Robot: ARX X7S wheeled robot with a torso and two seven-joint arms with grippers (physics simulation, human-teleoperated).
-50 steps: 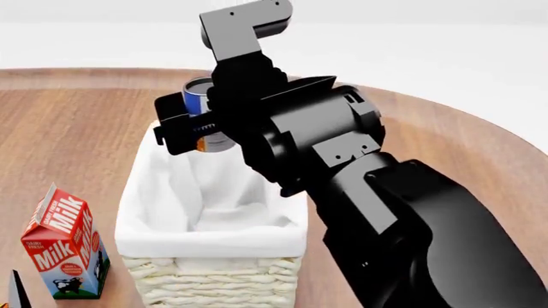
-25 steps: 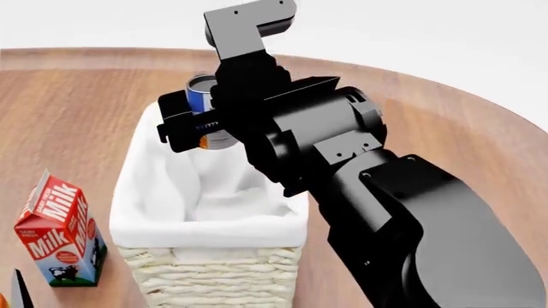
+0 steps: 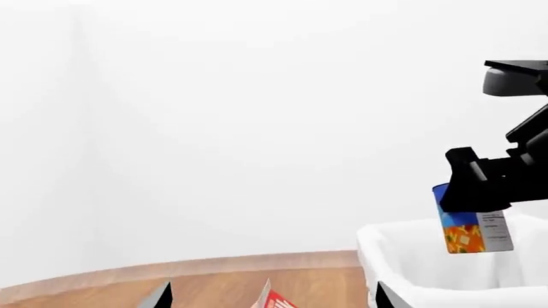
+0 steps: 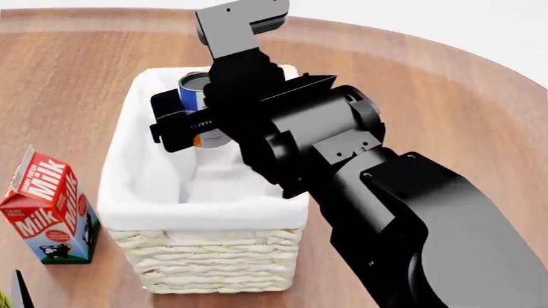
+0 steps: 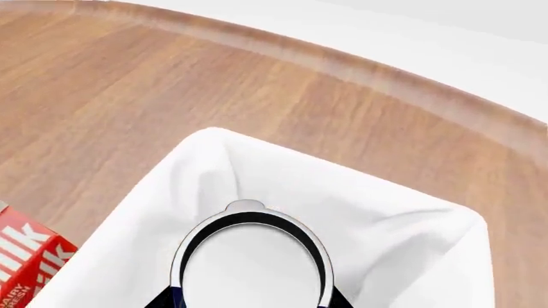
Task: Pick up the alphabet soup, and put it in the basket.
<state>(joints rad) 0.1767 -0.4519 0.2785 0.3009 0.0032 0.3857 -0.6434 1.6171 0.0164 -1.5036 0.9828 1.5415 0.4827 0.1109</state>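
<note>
The right hand [image 4: 190,125] grips the blue alphabet soup [image 4: 199,109] above the basket [image 4: 205,256]; a red carton [image 4: 45,208] nearby reads "Milk".

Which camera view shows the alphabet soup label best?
The left wrist view: the alphabet soup shows side-on, label visible below the right gripper. The head view shows part of its side and top; the right wrist view shows only its top.

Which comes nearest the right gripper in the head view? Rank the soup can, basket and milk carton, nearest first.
1. Alphabet soup: clamped in the right gripper.
2. Basket: directly below it.
3. Milk carton: off to the left, on the table.
</note>
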